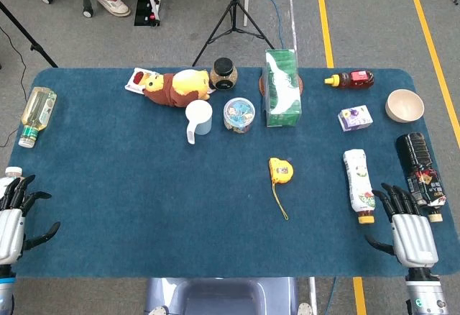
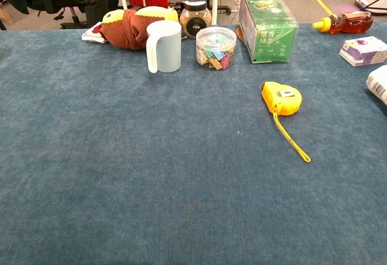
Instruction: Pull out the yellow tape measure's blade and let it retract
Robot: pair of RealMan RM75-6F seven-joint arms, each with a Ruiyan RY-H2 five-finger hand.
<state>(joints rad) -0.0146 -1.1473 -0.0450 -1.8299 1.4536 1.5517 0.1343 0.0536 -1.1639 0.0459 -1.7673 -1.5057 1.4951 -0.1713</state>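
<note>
Yellow tape measure (image 1: 280,169) lies mid-table on the blue cloth (image 1: 144,200), strap or blade tip (unclear which) trailing toward the robot. Left hand (image 1: 16,218) and right hand (image 1: 410,229) rest empty, fingers spread, at the near corners, leaving access clear.

Matt blue cloth covers the table (image 2: 121,186); the yellow tape measure (image 2: 281,97) looks glossy plastic

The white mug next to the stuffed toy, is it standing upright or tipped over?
Upright. The white mug stands on its base on the blue table, handle toward the camera, and the head view looks down into its open mouth.
</note>
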